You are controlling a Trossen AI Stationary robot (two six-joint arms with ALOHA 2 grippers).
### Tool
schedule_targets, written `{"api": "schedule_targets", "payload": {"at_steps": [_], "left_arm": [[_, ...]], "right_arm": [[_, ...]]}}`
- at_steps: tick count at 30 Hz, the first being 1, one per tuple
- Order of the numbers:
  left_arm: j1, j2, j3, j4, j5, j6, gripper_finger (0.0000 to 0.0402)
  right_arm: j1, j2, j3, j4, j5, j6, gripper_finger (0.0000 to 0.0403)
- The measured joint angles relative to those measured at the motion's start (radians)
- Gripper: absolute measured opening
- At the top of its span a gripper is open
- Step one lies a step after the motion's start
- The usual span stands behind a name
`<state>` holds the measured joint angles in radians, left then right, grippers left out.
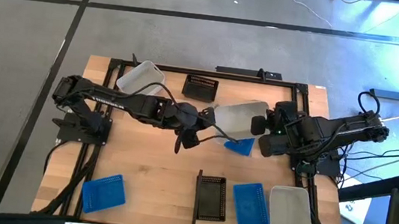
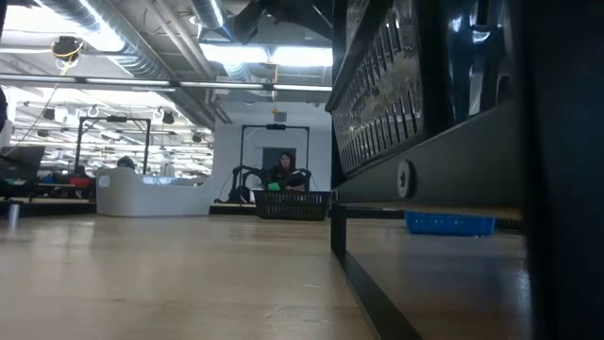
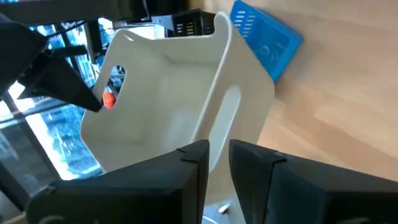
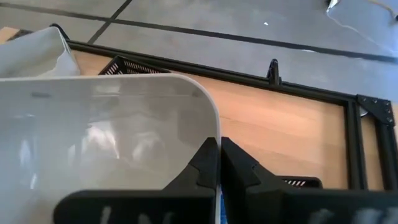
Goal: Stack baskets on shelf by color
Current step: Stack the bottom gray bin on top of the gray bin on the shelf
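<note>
Both arms reach to the middle of the table (image 1: 144,132) and meet at one white basket (image 1: 238,119). The left gripper (image 1: 210,119) is still part open around the basket's rim on the 9 o'clock side, and in the left wrist view its two dark fingers (image 3: 186,171) are on either side of the thin white wall. The right gripper (image 1: 262,124) pinches the same basket on the 3 o'clock side, and in the right wrist view its fingertips (image 4: 208,163) are clamped on the rim (image 4: 214,124). The basket sits tilted between them, above the wood. Just below it, toward 5 o'clock, a blue basket (image 1: 239,144) pokes out on the table. Toward 11 o'clock of the table lies a second white basket (image 1: 140,77), and just to its 3 o'clock side sits a black basket (image 1: 200,87). Near the 7 o'clock corner lies another blue basket (image 1: 103,191). The shelf (image 1: 251,189) is the pale board at about 5 o'clock, with a thin black bar (image 1: 196,201) on its 9 o'clock edge. On it, in a row going toward 3 o'clock, sit a black basket (image 1: 211,198), a blue basket (image 1: 250,205) and a white basket (image 1: 291,214). In the low view a person (image 2: 284,171) sits far back in the room.
</note>
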<state>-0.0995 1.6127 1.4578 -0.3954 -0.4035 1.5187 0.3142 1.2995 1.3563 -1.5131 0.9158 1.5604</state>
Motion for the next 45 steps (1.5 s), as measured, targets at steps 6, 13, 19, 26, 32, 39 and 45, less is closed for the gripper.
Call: {"api": "schedule_targets", "payload": {"at_steps": [6,13,19,26,32,39,45], "left_arm": [[-0.008,0.0,0.0,0.0,0.002,0.085,0.0056],[-0.006,0.0,0.0,-0.001,0.001,0.082,0.0056],[-0.005,0.034,0.001,-0.015,0.0,0.081,0.0056],[0.012,0.075,0.001,-0.016,0.0,0.07,0.0056],[0.031,0.082,0.0,-0.017,0.002,0.07,0.0056],[0.054,0.082,0.0,-0.022,0.012,0.062,0.0056],[0.063,0.104,0.0,-0.046,0.028,0.063,0.0056]], "right_arm": [[-0.04,0.044,0.0,-0.002,0.006,-0.101,0.0],[-0.068,0.108,0.0,0.0,0.034,-0.108,0.0],[-0.067,0.12,0.0,0.006,0.048,-0.108,0.0],[-0.067,0.119,0.001,0.006,0.063,-0.108,0.0],[-0.066,0.119,0.001,0.01,0.063,-0.108,0.0],[-0.066,0.119,0.001,0.016,0.062,-0.108,0.0],[-0.066,0.119,0.001,0.022,0.06,-0.108,0.0]]}}
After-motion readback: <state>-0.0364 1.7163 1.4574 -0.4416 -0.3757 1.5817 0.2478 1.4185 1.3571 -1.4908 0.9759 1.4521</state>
